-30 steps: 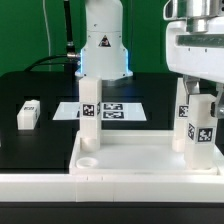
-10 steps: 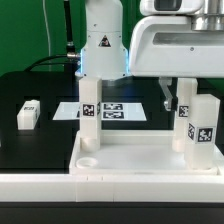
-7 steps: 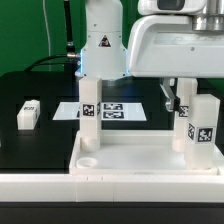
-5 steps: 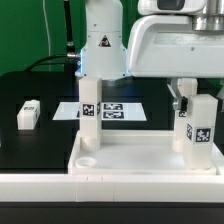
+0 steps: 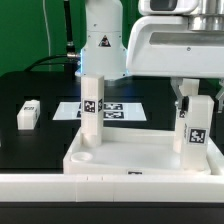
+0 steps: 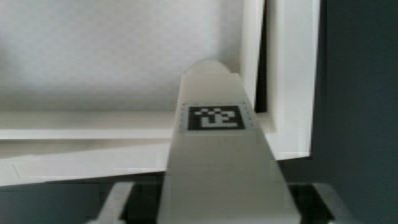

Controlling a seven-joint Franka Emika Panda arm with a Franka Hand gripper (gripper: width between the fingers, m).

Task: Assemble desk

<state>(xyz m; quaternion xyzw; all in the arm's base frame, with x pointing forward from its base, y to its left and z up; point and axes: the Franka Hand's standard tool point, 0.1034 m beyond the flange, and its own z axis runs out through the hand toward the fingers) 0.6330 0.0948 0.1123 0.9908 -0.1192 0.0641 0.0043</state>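
Observation:
The white desk top (image 5: pixel 130 152) lies low in the exterior view with legs standing in its corner sockets. One tagged leg (image 5: pixel 92 108) stands at the back left. At the exterior view's right, my gripper (image 5: pixel 197 98) comes down from above and is shut on the top of another tagged leg (image 5: pixel 200 130). A further tagged leg (image 5: pixel 183 116) shows partly, close behind it. In the wrist view the held leg (image 6: pixel 217 150) rises between my gripper's (image 6: pixel 217 205) fingers (image 6: pixel 128 200) over the desk top's floor (image 6: pixel 107 70).
A loose white leg (image 5: pixel 28 114) lies on the black table at the exterior view's left. The marker board (image 5: pixel 120 110) lies flat behind the desk top, in front of the arm's base (image 5: pixel 103 45). A long white border wall (image 5: pixel 60 186) runs along the front.
The fingers have closed in on the right leg. The desk top has shifted toward the exterior view's left, and a tag on its front edge has come into sight.

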